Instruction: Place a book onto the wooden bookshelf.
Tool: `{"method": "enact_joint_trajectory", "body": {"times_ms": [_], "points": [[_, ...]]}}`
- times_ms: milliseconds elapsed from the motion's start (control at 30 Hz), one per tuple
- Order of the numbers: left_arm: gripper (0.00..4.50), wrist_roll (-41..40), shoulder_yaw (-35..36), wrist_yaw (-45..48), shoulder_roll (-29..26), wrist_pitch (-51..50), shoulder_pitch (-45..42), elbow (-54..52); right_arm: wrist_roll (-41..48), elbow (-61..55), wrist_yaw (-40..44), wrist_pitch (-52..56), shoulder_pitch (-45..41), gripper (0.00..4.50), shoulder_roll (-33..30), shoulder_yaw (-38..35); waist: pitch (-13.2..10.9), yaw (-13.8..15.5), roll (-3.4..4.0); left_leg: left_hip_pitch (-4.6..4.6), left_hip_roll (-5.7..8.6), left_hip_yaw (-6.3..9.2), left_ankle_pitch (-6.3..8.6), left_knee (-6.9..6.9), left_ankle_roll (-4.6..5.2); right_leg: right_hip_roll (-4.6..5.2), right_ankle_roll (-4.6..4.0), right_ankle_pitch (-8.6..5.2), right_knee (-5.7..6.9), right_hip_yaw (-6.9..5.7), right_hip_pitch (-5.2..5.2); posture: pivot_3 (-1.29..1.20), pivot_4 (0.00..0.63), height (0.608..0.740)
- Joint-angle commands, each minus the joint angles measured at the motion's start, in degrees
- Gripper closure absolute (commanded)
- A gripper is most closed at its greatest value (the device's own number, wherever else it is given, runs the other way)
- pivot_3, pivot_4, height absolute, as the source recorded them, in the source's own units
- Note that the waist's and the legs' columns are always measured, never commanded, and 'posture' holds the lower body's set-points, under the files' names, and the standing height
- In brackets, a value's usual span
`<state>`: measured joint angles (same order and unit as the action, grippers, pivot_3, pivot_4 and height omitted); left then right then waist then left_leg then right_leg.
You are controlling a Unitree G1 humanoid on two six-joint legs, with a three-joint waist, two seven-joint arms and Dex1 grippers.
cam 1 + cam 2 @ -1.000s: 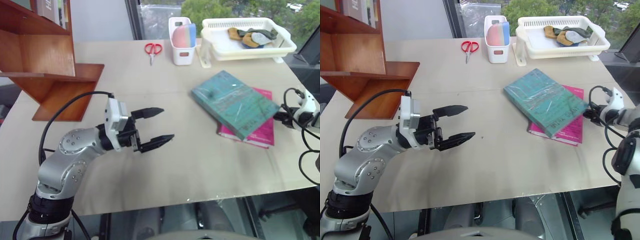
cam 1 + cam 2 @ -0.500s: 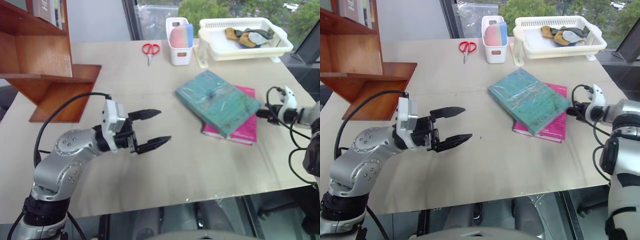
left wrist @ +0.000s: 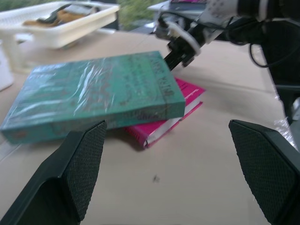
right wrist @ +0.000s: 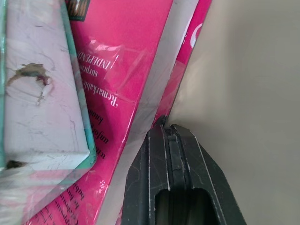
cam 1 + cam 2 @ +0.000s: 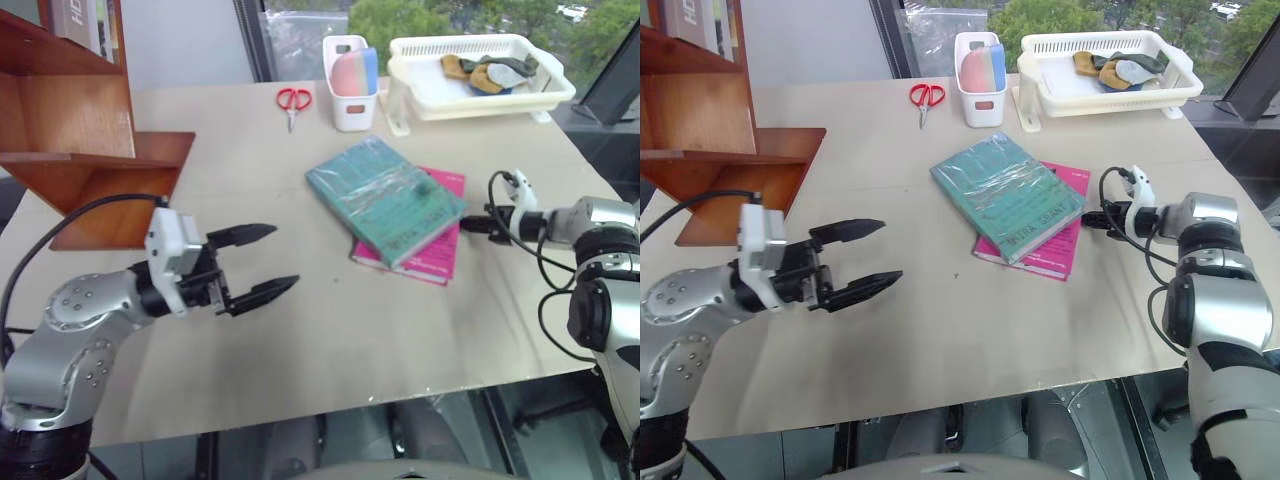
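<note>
Both grippers are busy getting ready. On the robot's right, the right gripper (image 5: pixel 1092 217) has its two black fingers squeezed tight together with nothing between them, and their tip is pressed up to the edge of the thin bright pink book (image 5: pixel 1048 243). It looks like it is there to push or nudge the books, not to grab them. On the other side, the left gripper (image 5: pixel 258 262) hangs over the pale tabletop (image 5: pixel 330 320) with its fingers spread wide and holding nothing, pointing toward the books, maybe waiting to catch one. The big thick teal-green book with the shiny mottled cover (image 5: pixel 385 196) lies flat on top of the pink book, in the middle of the tabletop, so the pink one sticks out under it. The reddish-brown wooden bookshelf (image 5: pixel 95 150) stands at the robot's far left, well apart from the book, so the book has not gone onto it yet. A couple of other books already stand on a high shelf there. At the back of the tabletop, a small white tub (image 5: pixel 351 70) holds pink and blue things that look like sponges. Beside it, a white plastic basket (image 5: pixel 480 95) holds some brown and grey bits I cannot name. Red scissors (image 5: pixel 291 101) lie near the tub.
</note>
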<state>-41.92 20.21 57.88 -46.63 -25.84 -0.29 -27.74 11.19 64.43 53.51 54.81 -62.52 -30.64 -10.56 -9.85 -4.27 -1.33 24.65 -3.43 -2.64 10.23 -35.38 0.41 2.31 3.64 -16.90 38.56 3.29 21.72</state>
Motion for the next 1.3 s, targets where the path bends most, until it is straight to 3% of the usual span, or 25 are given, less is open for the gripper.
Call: {"method": "enact_joint_trajectory", "body": {"times_ms": [33,300,400,533,667,767,833,933,1033,1133,1300], "points": [[0.00,-1.5,3.4,1.4,-1.5,0.4,1.1,-1.5,0.9,-0.8,1.0,1.6,-0.5,4.44,2.5,1.1,0.0,0.0,0.00,0.00,0.00,-0.01,0.00,0.00,0.00,0.00,0.00,0.00,0.01,0.01,0.00,0.00,0.150,0.740],[0.00,-0.3,4.0,0.9,-1.2,0.9,2.7,0.2,1.4,-2.0,-1.9,0.9,0.1,4.44,5.1,0.6,0.0,0.0,-0.01,-0.01,-0.01,0.00,0.00,0.00,0.00,0.00,-0.01,0.00,0.06,-0.01,0.01,0.00,0.150,0.740],[0.00,0.3,2.9,-0.8,0.0,0.8,2.9,0.5,0.5,-7.6,0.1,3.0,3.1,4.44,2.0,3.3,0.0,0.2,-0.01,-0.01,-0.01,-0.01,0.00,0.00,0.00,0.01,-0.01,0.00,0.06,0.00,0.01,0.00,0.150,0.740],[0.00,1.0,0.6,-3.1,2.8,1.2,2.3,1.1,2.8,-32.8,1.5,11.9,15.8,4.44,-4.4,7.3,0.0,2.2,-0.04,0.10,0.04,0.07,0.01,0.01,0.00,0.08,-0.01,0.00,-0.02,-0.13,0.01,0.00,0.150,0.740],[0.00,2.8,-1.1,-2.7,3.8,2.5,1.6,2.9,6.9,-56.8,-1.7,19.7,26.9,4.44,-8.8,5.2,0.0,3.6,-0.04,0.16,0.07,0.14,0.02,0.03,0.00,0.14,-0.01,-0.02,-0.09,-0.24,0.01,0.00,0.150,0.740],[0.00,4.6,-2.6,0.0,2.9,4.2,1.4,5.8,16.3,-72.4,-0.6,30.0,27.8,4.44,-8.0,-1.3,0.0,3.2,0.08,0.13,0.07,0.08,0.02,0.04,0.00,0.14,-0.02,-0.01,-0.07,-0.17,0.03,0.00,0.150,0.740],[0.00,5.3,-3.4,1.4,2.5,5.0,0.2,8.0,19.0,-78.8,-2.2,33.2,25.0,4.44,-6.1,-1.6,-0.1,2.6,0.13,0.09,0.05,-0.02,0.02,0.04,0.00,0.13,-0.02,-0.01,0.01,-0.06,0.10,0.00,0.150,0.740],[0.00,6.0,-4.3,2.5,2.5,5.7,-2.0,10.5,19.0,-78.9,-7.2,32.0,18.6,4.44,-1.0,0.0,-0.1,1.8,0.10,0.06,0.01,0.02,0.02,0.02,0.00,0.09,-0.02,-0.01,0.03,-0.09,0.10,0.00,0.150,0.740],[0.00,6.5,-4.8,3.0,2.6,5.9,-3.2,11.8,14.8,-72.7,-11.2,22.8,14.1,4.44,2.6,6.3,0.0,1.8,0.03,0.13,0.00,0.05,0.01,0.00,0.01,0.07,-0.02,-0.01,0.06,-0.10,0.17,0.00,0.150,0.740],[0.00,7.5,-4.9,2.9,2.9,6.5,-2.1,11.6,7.4,-63.2,-12.9,10.0,13.1,4.44,4.0,16.9,0.0,2.1,-0.09,0.20,0.08,0.01,0.02,0.02,0.01,0.14,-0.02,-0.01,0.02,-0.11,0.21,0.00,0.150,0.740],[0.00,7.2,-3.7,1.4,3.4,6.2,-0.2,9.6,-0.8,-46.4,-12.0,-3.7,9.4,4.44,6.1,26.3,0.1,1.8,-0.15,0.43,0.10,-0.06,0.02,0.02,0.02,0.19,-0.01,0.00,0.10,-0.07,0.49,0.00,0.150,0.740]]}}
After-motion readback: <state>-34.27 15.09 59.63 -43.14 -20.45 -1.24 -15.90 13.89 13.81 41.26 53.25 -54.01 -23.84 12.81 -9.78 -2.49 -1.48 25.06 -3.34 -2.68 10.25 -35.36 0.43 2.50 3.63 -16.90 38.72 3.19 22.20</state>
